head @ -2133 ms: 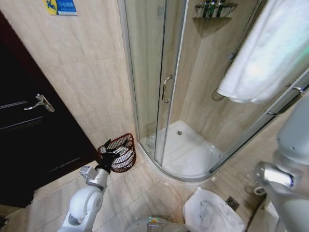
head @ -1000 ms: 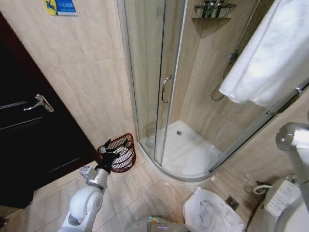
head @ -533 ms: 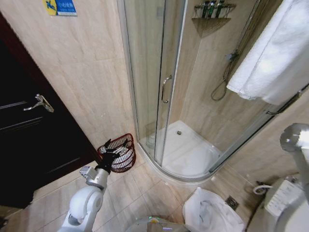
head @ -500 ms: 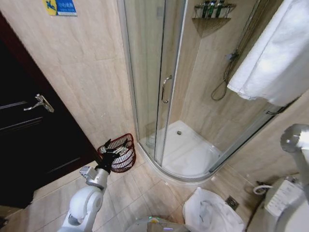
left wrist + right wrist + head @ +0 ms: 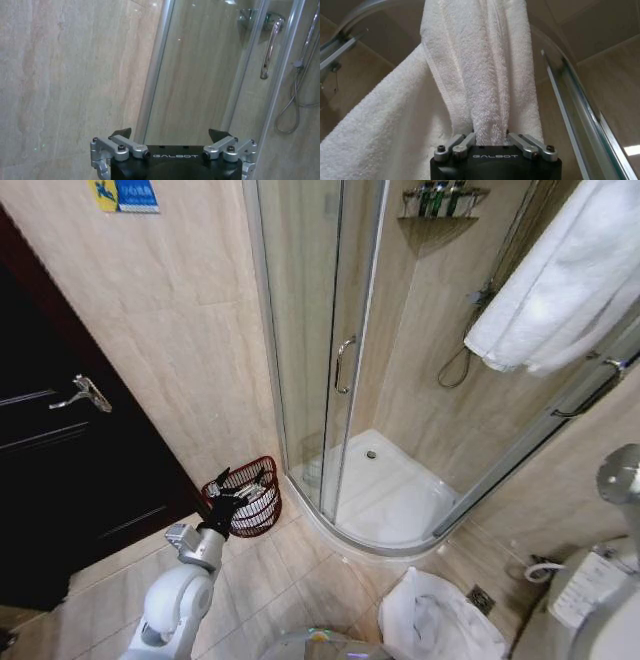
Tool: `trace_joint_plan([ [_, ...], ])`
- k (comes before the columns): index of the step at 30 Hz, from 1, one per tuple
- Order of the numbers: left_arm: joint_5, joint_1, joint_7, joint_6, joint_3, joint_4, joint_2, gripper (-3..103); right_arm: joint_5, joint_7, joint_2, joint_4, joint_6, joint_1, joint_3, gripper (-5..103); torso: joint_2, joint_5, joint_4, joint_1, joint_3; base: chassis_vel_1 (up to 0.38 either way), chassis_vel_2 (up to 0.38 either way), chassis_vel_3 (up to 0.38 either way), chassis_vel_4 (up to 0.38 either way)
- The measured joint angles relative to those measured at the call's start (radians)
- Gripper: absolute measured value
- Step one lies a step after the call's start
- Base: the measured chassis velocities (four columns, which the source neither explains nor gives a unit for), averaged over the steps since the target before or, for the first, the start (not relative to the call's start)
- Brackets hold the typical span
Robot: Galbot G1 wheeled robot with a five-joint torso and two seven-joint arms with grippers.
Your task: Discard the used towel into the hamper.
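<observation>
The used towel [image 5: 560,280] is white terry cloth hanging bunched at the upper right, in front of the shower glass. In the right wrist view my right gripper [image 5: 490,138] is shut on a gathered fold of the towel [image 5: 480,75], which stretches away from the fingers. The hamper [image 5: 265,510], a dark red wire basket, stands on the floor against the wall beside the shower. My left gripper [image 5: 226,500] hovers well above the hamper. In the left wrist view the left gripper [image 5: 170,133] stands open with nothing between its fingers, facing the tiled wall.
A curved glass shower enclosure [image 5: 310,330] with a door handle [image 5: 344,365] fills the middle. A dark door [image 5: 60,470] with a lever handle [image 5: 82,392] is at left. A white lined bin [image 5: 435,620] and a floor drain [image 5: 481,598] lie at the bottom right.
The towel has bunched and drawn up toward the upper right corner, and my right arm has swung out toward the right edge. The left arm and hamper have not moved.
</observation>
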State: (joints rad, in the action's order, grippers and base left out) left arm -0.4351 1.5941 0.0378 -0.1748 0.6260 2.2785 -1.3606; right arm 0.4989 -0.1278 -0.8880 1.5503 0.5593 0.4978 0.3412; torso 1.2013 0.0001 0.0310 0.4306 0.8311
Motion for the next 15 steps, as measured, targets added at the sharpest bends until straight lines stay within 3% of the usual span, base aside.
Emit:
trace_joint_plan([
  [11, 0.000, 0.000, 0.000, 0.000, 0.000, 0.000, 0.000, 100, 0.067, 0.006, 0.025, 0.028, -0.008, -0.006, -0.004, 14, 0.000, -0.0001, 0.0000, 0.000, 0.000, 0.000, 0.000, 0.000, 0.000],
  [15, 0.000, 0.000, 0.000, 0.000, 0.000, 0.000, 0.000, 100, 0.118, 0.018, 0.053, 0.056, -0.062, -0.035, 0.000, 14, 0.000, -0.0002, 0.0000, 0.000, 0.000, 0.000, 0.000, 0.000, 0.000],
])
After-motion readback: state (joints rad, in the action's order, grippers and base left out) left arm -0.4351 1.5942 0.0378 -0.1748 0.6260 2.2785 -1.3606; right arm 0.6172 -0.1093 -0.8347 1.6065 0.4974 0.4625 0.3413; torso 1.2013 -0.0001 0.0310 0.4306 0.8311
